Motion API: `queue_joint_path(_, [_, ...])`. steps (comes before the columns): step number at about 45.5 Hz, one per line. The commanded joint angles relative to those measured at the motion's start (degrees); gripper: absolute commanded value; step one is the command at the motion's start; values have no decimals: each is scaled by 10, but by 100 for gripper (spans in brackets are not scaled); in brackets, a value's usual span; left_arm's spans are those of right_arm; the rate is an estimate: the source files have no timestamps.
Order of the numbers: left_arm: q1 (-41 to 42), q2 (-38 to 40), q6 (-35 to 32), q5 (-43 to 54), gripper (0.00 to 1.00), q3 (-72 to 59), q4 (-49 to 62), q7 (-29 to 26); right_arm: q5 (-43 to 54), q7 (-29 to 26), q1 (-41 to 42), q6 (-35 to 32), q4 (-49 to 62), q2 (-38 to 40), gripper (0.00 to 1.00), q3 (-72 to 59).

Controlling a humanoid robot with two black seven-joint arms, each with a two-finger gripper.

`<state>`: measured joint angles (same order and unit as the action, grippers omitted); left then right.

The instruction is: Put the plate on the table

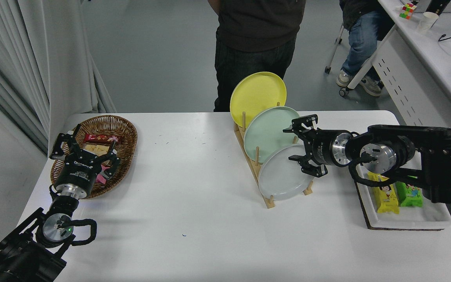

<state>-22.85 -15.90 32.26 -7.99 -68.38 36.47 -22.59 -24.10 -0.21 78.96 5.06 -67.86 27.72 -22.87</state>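
Jaws spread wide on the right gripper (296,144), beside the right edge of the racked plates and closing on nothing. White worktop (194,203) carries everything. Right arm reaches in level from the right edge, above a white tray (405,223) of snack packs. Wicker basket (125,137) sits far left; the parked left gripper (83,148), jaws also spread, rests over it. Wooden rack (253,164) holds three tilted plates: yellow plate (257,93) rearmost, mint-green plate (266,131) middle, pale grey plate (282,174) frontmost.
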Motion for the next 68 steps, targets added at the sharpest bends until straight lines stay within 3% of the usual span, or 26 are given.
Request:
queue_joint_path(1, [0, 0, 0, 0, 98, 0, 0, 0, -3, -1, -3, 15, -1, -1, 82, 2])
queue_joint_path(7, [0, 0, 0, 1, 98, 0, 0, 0, -3, -1, -3, 21, -1, -4, 81, 3])
queue_joint_path(21, [0, 0, 0, 0, 98, 0, 0, 0, -1, -1, -3, 21, -2, -5, 62, 6])
queue_joint_path(68, [0, 0, 0, 0, 98, 0, 0, 0, -3, -1, 3, 14, -20, 10, 55, 1])
